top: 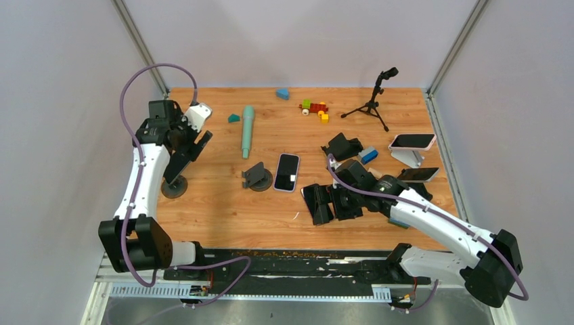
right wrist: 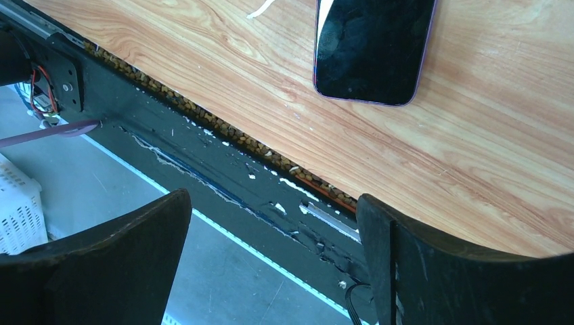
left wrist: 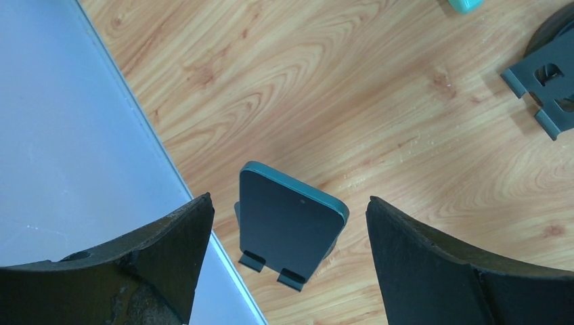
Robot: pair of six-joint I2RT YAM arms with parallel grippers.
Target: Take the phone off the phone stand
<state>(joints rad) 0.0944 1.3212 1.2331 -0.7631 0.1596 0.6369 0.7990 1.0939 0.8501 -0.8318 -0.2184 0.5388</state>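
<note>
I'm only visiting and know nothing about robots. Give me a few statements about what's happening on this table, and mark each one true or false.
1. The left end effector has one finger on each side of the teal-edged phone, with a gap on both sides. True.
2. That phone has already been taken off its stand. False: it leans in the stand, its lower edge caught in the two small lips.
3. A second phone lies flat on the table beside an empty stand. True.
4. The right end effector is holding a phone. False: it is open and holds nothing, near the table's front edge.
</note>
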